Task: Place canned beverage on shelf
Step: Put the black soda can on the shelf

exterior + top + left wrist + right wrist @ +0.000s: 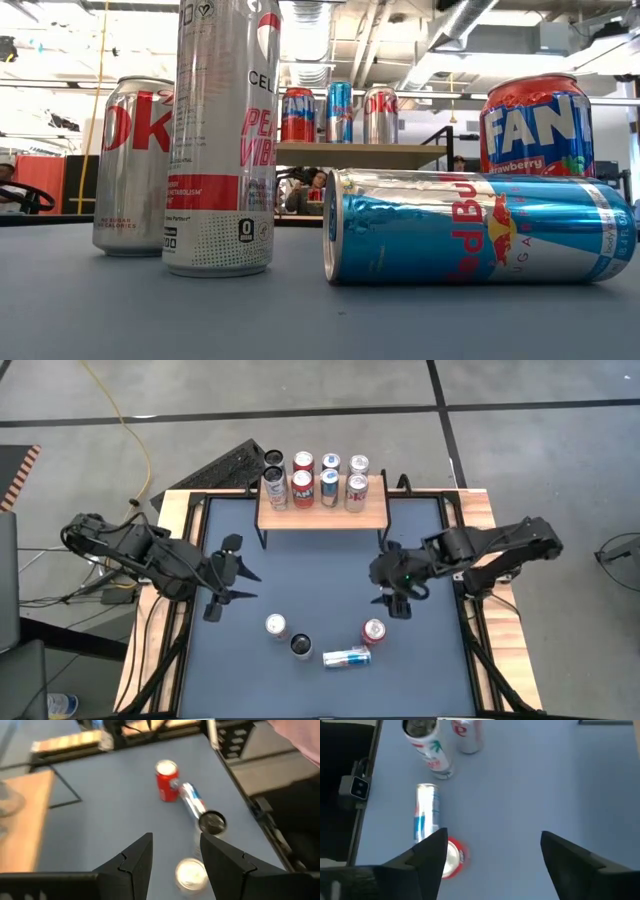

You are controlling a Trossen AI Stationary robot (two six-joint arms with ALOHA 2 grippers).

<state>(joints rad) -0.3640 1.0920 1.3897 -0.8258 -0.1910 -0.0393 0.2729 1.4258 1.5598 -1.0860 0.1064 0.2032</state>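
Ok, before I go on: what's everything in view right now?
shelf: one, light-wood top on black legs, far edge of the table
cans on shelf: at least four, red, blue and silver, standing in a row
silver can: one, standing, near side of table
tall white can: one, dark top, standing beside the silver can
red can: one, standing, near right gripper
blue-and-silver can: one, lying on its side
table: one, blue-grey top, wooden rim
left gripper: open, empty, above table's left side
right gripper: open, empty, above the red can
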